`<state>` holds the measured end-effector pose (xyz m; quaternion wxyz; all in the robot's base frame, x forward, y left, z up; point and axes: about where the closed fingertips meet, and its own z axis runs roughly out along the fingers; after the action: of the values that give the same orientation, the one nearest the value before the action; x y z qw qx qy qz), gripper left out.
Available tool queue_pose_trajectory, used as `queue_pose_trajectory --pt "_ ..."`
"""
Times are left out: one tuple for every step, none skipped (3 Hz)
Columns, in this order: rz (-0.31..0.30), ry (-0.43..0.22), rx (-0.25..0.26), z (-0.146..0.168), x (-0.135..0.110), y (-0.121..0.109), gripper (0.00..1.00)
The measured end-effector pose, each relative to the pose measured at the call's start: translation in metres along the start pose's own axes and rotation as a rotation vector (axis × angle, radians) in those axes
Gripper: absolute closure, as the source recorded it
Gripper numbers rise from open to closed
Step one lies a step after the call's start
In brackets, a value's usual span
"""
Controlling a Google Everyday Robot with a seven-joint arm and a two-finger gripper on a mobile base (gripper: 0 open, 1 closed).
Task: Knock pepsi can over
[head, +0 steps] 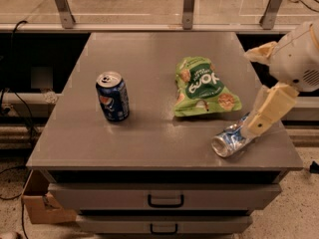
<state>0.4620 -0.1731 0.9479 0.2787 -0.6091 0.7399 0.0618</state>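
Observation:
The pepsi can (112,96), dark blue with a round logo and a silver top, stands upright on the left half of the grey table (149,143). My gripper (256,124) hangs at the table's right edge, cream-coloured and pointing down and to the left. Its tip is just over the end of a paler silver-and-blue dented can (230,140) that lies on its side near the front right corner. The gripper is far to the right of the pepsi can and does not touch it.
A green snack bag (202,87) lies flat between the pepsi can and the gripper. Drawers (164,199) sit under the table top. A railing with metal posts (188,6) runs behind the table. A cardboard box (37,203) is on the floor at the front left.

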Motion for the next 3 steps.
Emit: queue_pose_trajectory --pt "-0.089 -0.239 -0.019 0.030 -0.047 0.005 0.00" --pt "-0.122 -0.341 -0.043 0.028 -0.081 0.015 0.00" --pt "-0.108 -0.351 -0.039 0.029 -0.083 0.017 0.00"
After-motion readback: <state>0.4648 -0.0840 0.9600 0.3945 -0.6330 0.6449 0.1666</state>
